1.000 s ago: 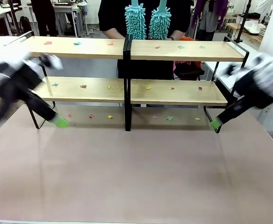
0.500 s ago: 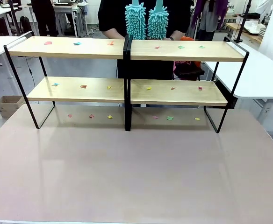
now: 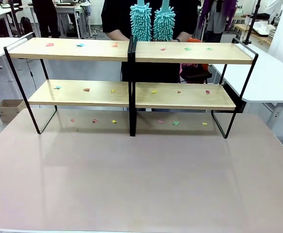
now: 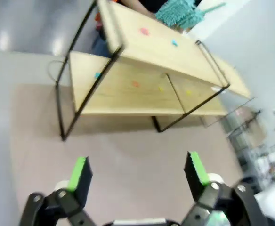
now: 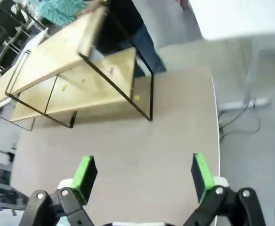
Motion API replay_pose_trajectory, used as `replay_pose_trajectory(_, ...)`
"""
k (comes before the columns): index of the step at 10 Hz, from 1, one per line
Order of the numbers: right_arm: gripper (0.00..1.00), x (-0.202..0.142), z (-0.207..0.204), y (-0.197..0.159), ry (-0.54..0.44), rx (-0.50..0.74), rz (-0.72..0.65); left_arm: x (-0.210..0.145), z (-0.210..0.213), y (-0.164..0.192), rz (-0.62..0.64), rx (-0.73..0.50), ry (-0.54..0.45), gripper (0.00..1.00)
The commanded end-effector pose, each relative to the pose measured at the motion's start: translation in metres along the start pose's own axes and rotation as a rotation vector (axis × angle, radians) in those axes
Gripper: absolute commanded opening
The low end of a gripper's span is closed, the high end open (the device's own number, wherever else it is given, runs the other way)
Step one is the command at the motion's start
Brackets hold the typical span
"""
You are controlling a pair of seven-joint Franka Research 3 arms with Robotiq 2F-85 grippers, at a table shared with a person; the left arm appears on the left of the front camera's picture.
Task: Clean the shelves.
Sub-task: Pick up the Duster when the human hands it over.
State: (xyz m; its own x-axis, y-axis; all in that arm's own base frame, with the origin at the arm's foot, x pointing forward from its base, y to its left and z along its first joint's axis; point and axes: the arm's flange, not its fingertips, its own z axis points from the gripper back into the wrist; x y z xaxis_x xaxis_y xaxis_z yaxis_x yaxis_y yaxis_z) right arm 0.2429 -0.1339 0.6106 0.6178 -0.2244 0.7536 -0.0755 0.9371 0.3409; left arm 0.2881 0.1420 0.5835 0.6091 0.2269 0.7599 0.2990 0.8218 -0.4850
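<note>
Surface: pinkish-brown surface [image 3: 141,184], wide and matt; its near half is bare. Workroom behind it, with a white desk [image 3: 270,77] at far right and a cardboard box [image 3: 8,109] on the floor at far left.
Shelves: shelves [image 3: 132,94] stand along the far part of the surface. Two sections join at a black centre post, with two light wooden boards in each on a thin black frame. Upright and square to the front camera.
Litter: small coloured paper scraps [image 3: 86,90] lie scattered on the top boards, on the lower boards and on the surface under the rack.
Person: person [image 3: 117,14] in a dark top stands just behind the shelves, at the centre join.
Dusters: two turquoise dusters [image 3: 141,22] side by side in front of the person's torso. The fluffy heads are just above the top boards, and I cannot tell whether they touch the wood.
Left arm pose: raised and tilted downward, looking at the left end of the shelves on a slant, with bare surface below it.
Left end effector: left end effector [image 4: 137,162] has its fingers spread wide with nothing between the green pads. It hangs over the surface, well apart from the shelves.
Right arm pose: raised and angled down toward the right end of the shelves. The edge of the surface and the grey floor show beside it.
Right end effector: right end effector [image 5: 143,162] is fully spread and empty, above the surface and well apart from the rack.
</note>
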Motion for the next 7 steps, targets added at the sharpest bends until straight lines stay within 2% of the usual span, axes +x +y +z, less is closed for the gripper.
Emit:
replay_pose_trajectory(1, 1.00, 0.001, -0.001, 0.073, -0.079, -0.121, 0.112, 0.028, 0.013, -0.060, -0.167, 0.136, 0.077, 1.00)
replay_pose_trajectory(3, 1.00, 0.004, -0.004, 0.137, -0.151, -0.234, 0.296, 0.071, 0.004, -0.086, -0.257, 0.182, 0.134, 1.00)
replay_pose_trajectory(5, 1.00, 0.020, -0.003, 0.161, -0.176, -0.283, 0.347, 0.092, -0.005, -0.105, -0.320, 0.207, 0.148, 1.00)
replay_pose_trajectory(7, 1.00, 0.032, -0.003, 0.172, -0.200, -0.262, 0.359, 0.112, -0.009, -0.114, -0.354, 0.184, 0.155, 1.00)
